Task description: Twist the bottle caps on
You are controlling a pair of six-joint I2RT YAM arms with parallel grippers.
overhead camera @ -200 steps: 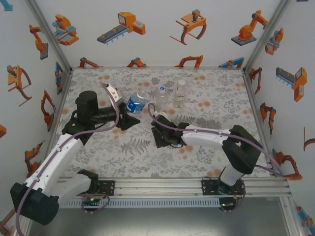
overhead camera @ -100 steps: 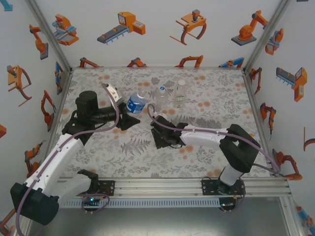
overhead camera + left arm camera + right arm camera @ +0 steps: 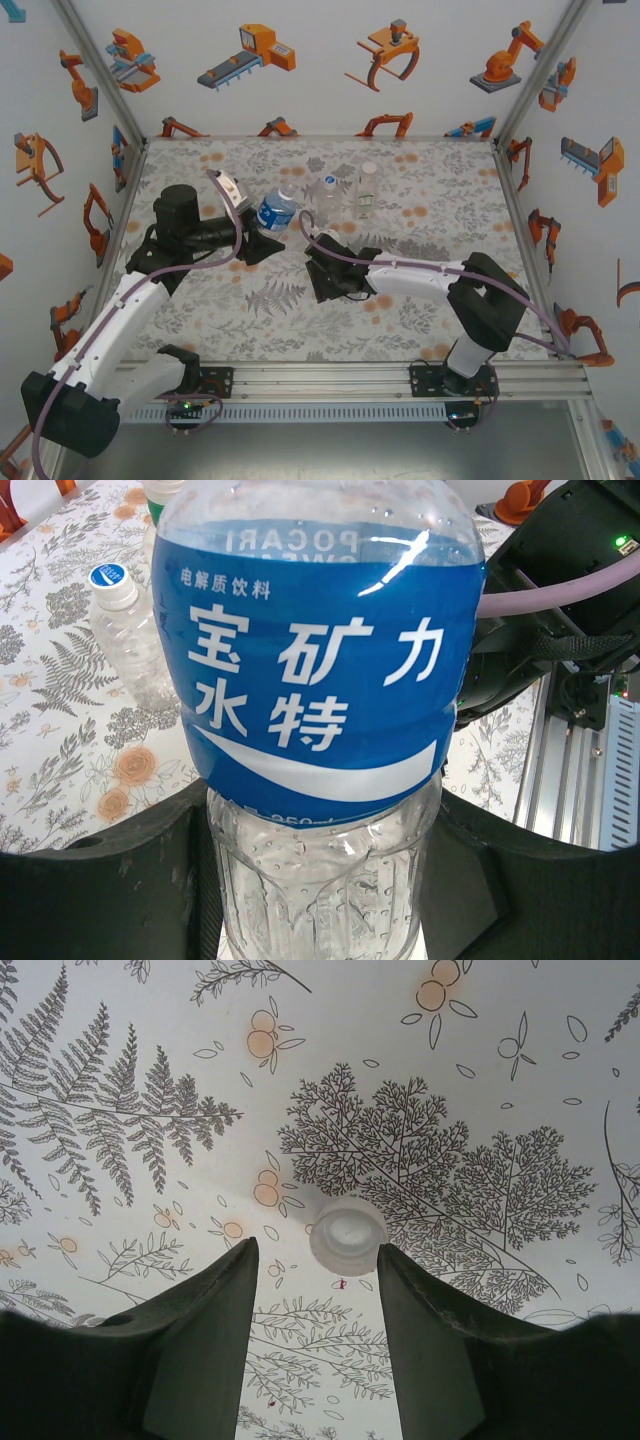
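Observation:
My left gripper (image 3: pixel 320 890) is shut on the lower, clear part of the blue-labelled bottle (image 3: pixel 320 660), which is held upright in the air left of the table's centre (image 3: pixel 277 212). The black fingers (image 3: pixel 95 880) press on both of its sides. The plain bottle (image 3: pixel 326 196) wears a cap with a blue top (image 3: pixel 110 577), and the green-white labelled bottle (image 3: pixel 367 190) stands to its right. My right gripper (image 3: pixel 318 1248) points down at the table, open. A white bottle cap (image 3: pixel 347 1236) lies hollow side up on the cloth just beyond its fingertips, close to the right fingertip (image 3: pixel 392 1260).
The floral tablecloth (image 3: pixel 430 215) covers the whole table. The right arm's black wrist (image 3: pixel 330 275) hovers just in front of the three bottles. Printed walls close the left, back and right sides, and a metal rail (image 3: pixel 330 378) runs along the near edge.
The right arm has hardly moved above the cloth. The left arm and the blue-labelled bottle have stayed where they were.

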